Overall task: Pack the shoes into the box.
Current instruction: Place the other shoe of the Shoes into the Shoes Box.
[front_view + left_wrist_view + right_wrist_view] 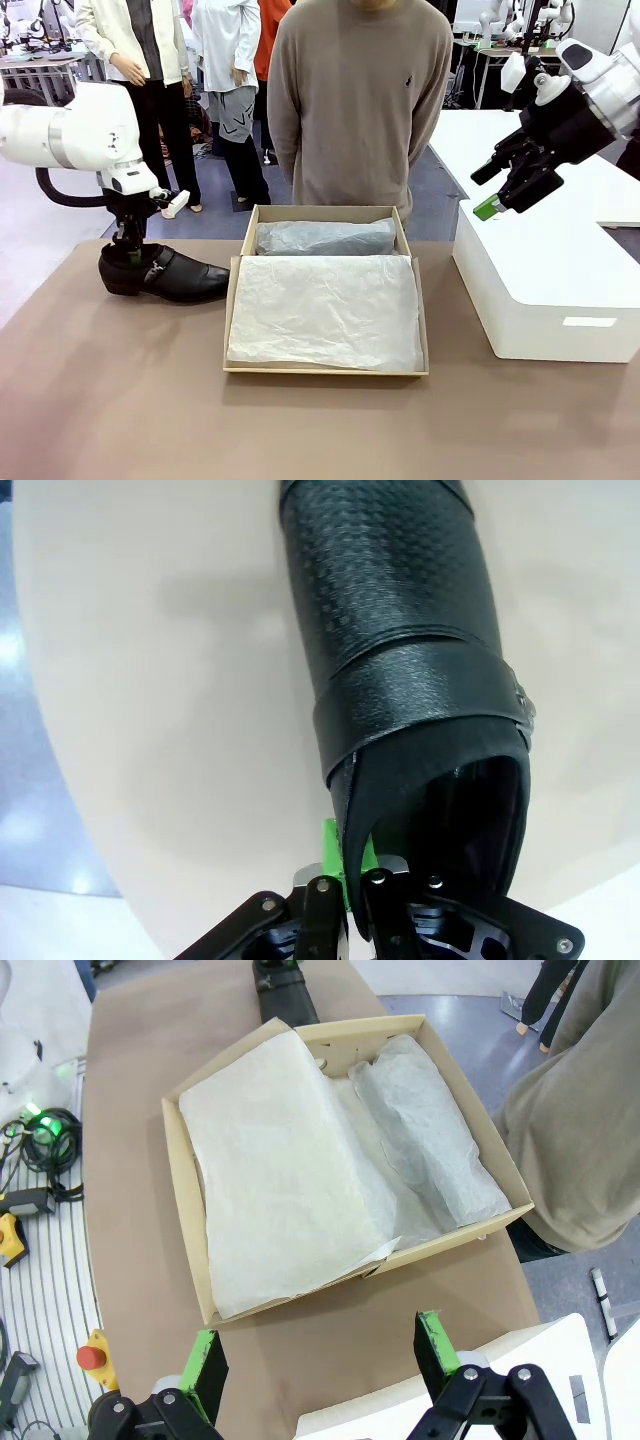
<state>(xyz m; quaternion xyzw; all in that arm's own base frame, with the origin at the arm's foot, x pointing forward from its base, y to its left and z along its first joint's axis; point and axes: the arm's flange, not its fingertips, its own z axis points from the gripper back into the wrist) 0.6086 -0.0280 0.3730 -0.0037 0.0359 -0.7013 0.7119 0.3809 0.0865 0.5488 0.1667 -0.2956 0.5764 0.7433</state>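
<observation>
One glossy black shoe (170,273) with a buckle strap stands on the table left of the box, toe pointing toward the box. My left gripper (131,252) comes down from above and is shut on the shoe's heel collar. In the left wrist view the green pads (335,865) pinch the collar edge of the shoe (400,630). The tan box (232,300) lies open in the middle, lined with white tissue. A tissue-wrapped bundle (325,237) lies along its far side, dark showing dimly through. My right gripper (500,195) hangs open and holds nothing, above the white box's near-left corner.
A large white box (550,290) sits to the right of the tan box (192,1230). A person in a taupe sweater (360,100) stands at the far edge behind it. Bare brown table (150,400) stretches in front. The right gripper (320,1355) looks down on the box and shoe (290,1005).
</observation>
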